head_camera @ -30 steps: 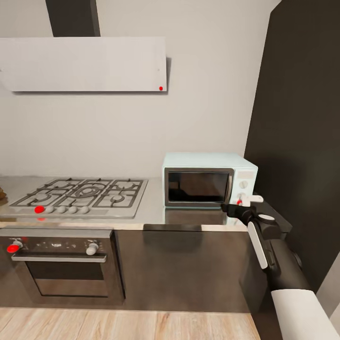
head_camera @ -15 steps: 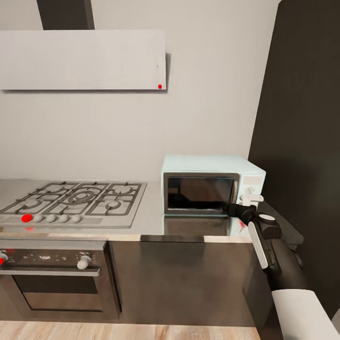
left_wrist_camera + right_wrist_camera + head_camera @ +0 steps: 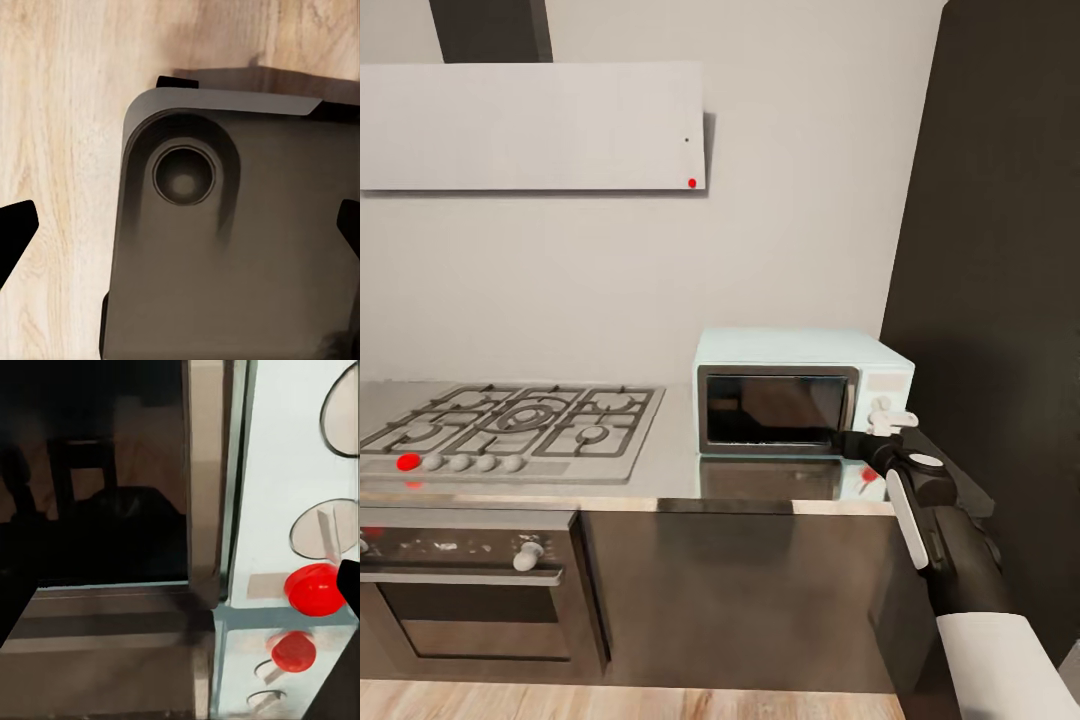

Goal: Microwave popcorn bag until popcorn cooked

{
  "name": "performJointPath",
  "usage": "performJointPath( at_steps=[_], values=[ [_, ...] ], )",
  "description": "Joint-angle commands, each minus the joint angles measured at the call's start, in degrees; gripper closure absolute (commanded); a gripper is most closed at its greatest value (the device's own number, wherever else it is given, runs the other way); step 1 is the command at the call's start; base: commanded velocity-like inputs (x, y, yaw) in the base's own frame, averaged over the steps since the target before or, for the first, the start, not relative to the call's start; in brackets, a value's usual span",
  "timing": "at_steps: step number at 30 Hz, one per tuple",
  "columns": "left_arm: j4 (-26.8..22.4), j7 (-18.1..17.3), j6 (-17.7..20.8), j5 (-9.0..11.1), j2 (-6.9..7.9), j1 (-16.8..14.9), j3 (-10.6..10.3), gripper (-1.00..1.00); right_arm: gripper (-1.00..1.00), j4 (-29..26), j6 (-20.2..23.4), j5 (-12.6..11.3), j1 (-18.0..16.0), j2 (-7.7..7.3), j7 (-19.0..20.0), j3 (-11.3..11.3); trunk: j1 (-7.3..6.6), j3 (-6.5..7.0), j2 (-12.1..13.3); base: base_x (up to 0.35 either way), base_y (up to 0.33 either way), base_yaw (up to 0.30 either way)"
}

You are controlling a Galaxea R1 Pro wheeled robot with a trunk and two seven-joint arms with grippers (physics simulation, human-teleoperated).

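Your right gripper (image 3: 857, 441) at the microwave (image 3: 800, 390) door's lower corner.
Red light (image 3: 315, 589) just beside one fingertip; can't tell whether its fingers are spread.

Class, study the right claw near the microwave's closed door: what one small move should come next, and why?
Probably ease the right claw forward to the steel door frame of the microwave and hook it open: the door looks closed, and the claw sits by the frame's lower corner, beside the red light.
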Motion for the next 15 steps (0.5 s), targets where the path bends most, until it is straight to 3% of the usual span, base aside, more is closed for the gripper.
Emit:
performJointPath(
  at_steps=[1,4,6,11,15],
  values=[
    [0.0,0.0,-0.1,0.1,-0.03,0.0,0.3,-1.0,-1.0,0.0,0.2,-0.1,0.0,0.0,0.0,-0.1,0.0,-0.06,0.0,0.0,-0.006,0.0],
    [0.0,0.0,-0.1,0.1,-0.03,0.0,0.3,-1.0,-1.0,0.0,0.2,3.3,0.0,0.51,0.0,0.0,0.0,-0.06,0.0,0.0,-0.002,0.0],
    [0.0,0.0,-0.1,0.1,-0.03,0.0,0.3,-1.0,-1.0,0.0,0.2,4.0,0.0,0.64,0.0,-0.1,0.0,-0.06,0.0,0.0,0.0,0.0],
    [0.0,0.0,-0.1,0.1,-0.03,0.0,0.4,-1.0,-1.0,-0.9,-0.2,4.6,0.0,0.53,0.1,-0.1,0.0,-0.06,0.0,0.0,0.0,0.0],
    [0.0,0.0,-0.1,0.1,-0.03,0.0,0.4,-1.0,-1.0,-1.0,-3.9,4.6,0.0,0.54,0.1,-0.1,0.0,-0.06,0.0,0.0,0.0,0.0]
  ],
)
